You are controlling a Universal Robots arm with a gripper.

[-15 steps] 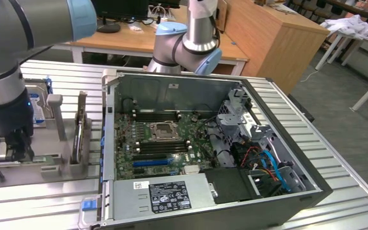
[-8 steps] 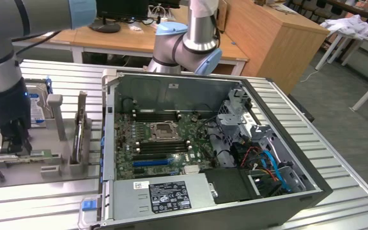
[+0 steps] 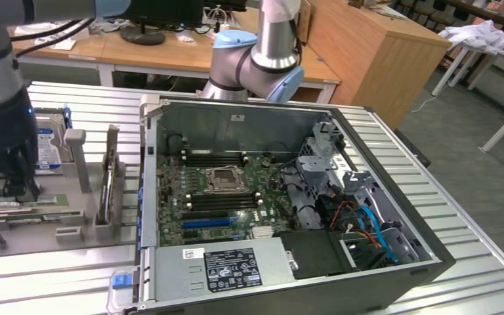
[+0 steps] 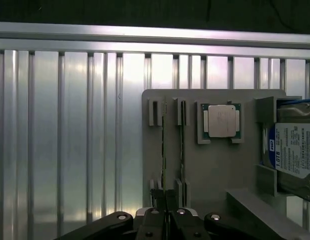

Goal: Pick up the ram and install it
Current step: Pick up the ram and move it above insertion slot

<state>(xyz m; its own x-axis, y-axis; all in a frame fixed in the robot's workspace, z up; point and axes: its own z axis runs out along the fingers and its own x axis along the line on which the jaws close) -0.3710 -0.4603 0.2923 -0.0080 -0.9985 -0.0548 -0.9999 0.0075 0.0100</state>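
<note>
The claw (image 4: 165,199) looks pinched on the ram (image 4: 164,145), which hangs on edge above the holder (image 4: 215,170) on the tabletop (image 4: 69,140); it's probably light, stiff and fragile, best held across its flat sides.

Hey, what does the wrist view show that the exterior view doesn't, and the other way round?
Wrist view: the square CPU chip seated in its pocket, and the ram with its twin stick, both edge-on, only the twin in its slots.
Exterior view: the open computer case with its motherboard and power supply, plus a wooden desk behind.
Both: the gray tray, the blue-labelled hard drive, the slatted metal table, and the gripper above the tray, holding the ram.
</note>
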